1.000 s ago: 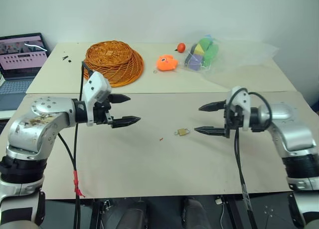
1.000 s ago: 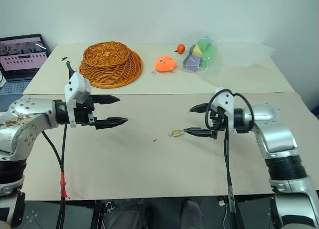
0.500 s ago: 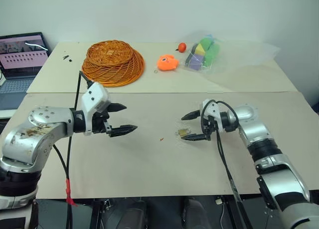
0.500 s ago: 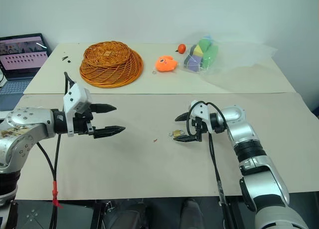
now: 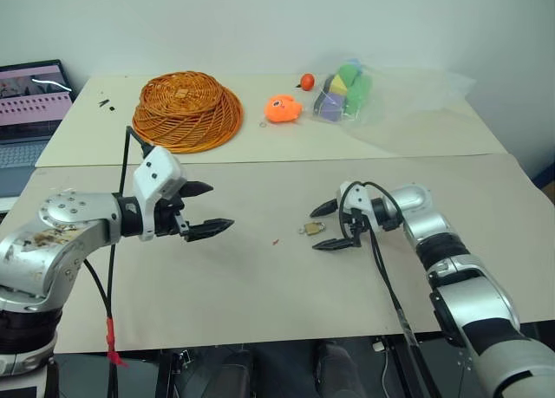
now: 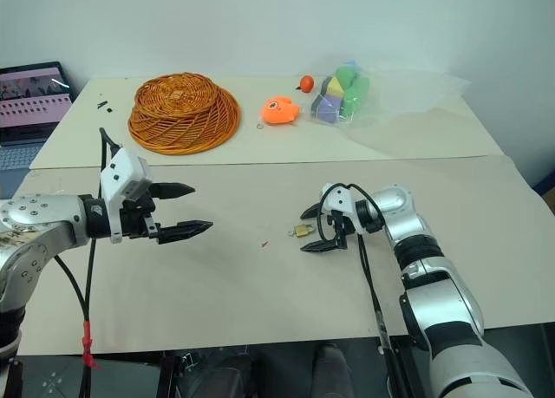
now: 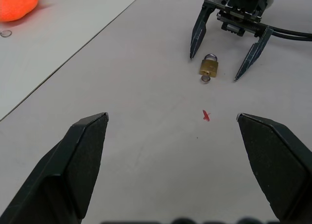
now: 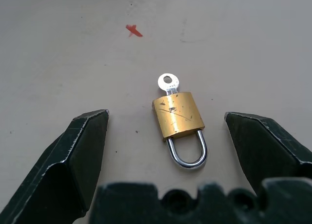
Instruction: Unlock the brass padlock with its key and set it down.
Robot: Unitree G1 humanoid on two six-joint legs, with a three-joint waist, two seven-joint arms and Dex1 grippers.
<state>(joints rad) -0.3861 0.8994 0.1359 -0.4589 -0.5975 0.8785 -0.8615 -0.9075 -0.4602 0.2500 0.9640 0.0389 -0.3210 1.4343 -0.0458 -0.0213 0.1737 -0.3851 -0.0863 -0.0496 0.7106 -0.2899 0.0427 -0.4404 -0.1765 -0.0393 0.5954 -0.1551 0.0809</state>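
The brass padlock (image 8: 178, 114) lies flat on the tan table (image 5: 260, 285) near its middle, shackle closed. A silver key (image 8: 167, 80) sticks out of its base. My right gripper (image 5: 314, 231) is low over the table and open, one finger on each side of the padlock without touching it. The shackle end faces the right wrist. To the left, my left gripper (image 5: 221, 207) hovers open and empty, pointing toward the padlock (image 7: 209, 67), well apart from it. A small red speck (image 7: 206, 115) lies on the table between the two grippers.
An upturned wicker basket (image 5: 185, 110) sits at the back left. An orange toy (image 5: 283, 109), a small red ball (image 5: 305, 81) and a clear bag of coloured blocks (image 5: 342, 90) are behind centre. A laptop (image 5: 30, 99) stands off the table's far left.
My right gripper dropped toward the table and shifted left, so its open fingers now flank the padlock. The left gripper stayed nearly where it was. The view shifted slightly.
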